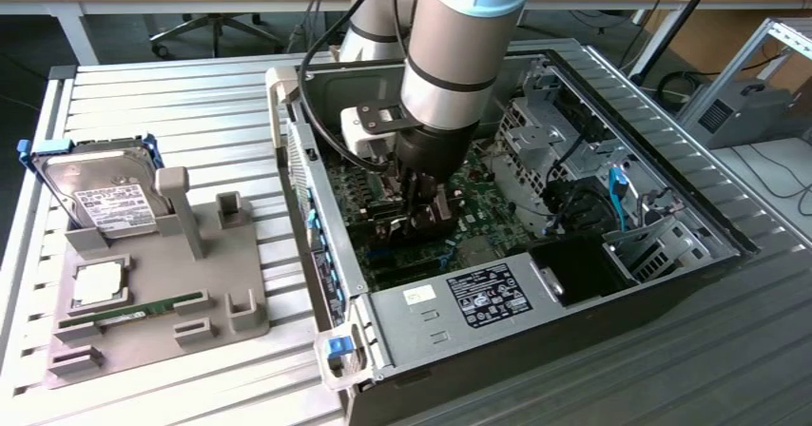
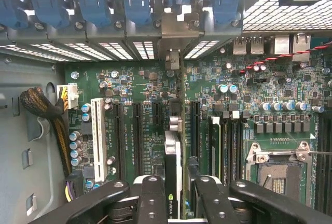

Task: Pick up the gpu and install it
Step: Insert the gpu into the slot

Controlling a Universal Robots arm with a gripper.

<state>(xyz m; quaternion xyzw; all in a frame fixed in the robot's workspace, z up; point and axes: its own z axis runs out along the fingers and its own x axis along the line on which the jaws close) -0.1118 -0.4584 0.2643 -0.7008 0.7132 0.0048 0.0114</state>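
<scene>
Pincer (image 2: pixel 173 195) inside the open computer case (image 1: pixel 660 150), closed edge-on around the gpu (image 2: pixel 173 169), card upright over the green motherboard (image 2: pixel 135 86), near its slots

One arm (image 1: pixel 444 55), one gripper (image 1: pixel 419 219), one gpu (image 2: pixel 173 175). One open PC case (image 1: pixel 710 207) with one motherboard (image 2: pixel 155 94). One grey holder (image 1: pixel 152 302) carrying one hard drive (image 1: pixel 108 198), one RAM stick (image 1: pixel 133 309), one CPU (image 1: pixel 99 283).

The dark card (image 2: pixel 173 182) held edge-on over the motherboard (image 2: pixel 244 105) carries a green logo with the letters NVIDIA at its lower edge. White labels on the hard drive (image 1: pixel 108 203) and the computer case (image 1: pixel 489 296) bear print too small to read.
</scene>
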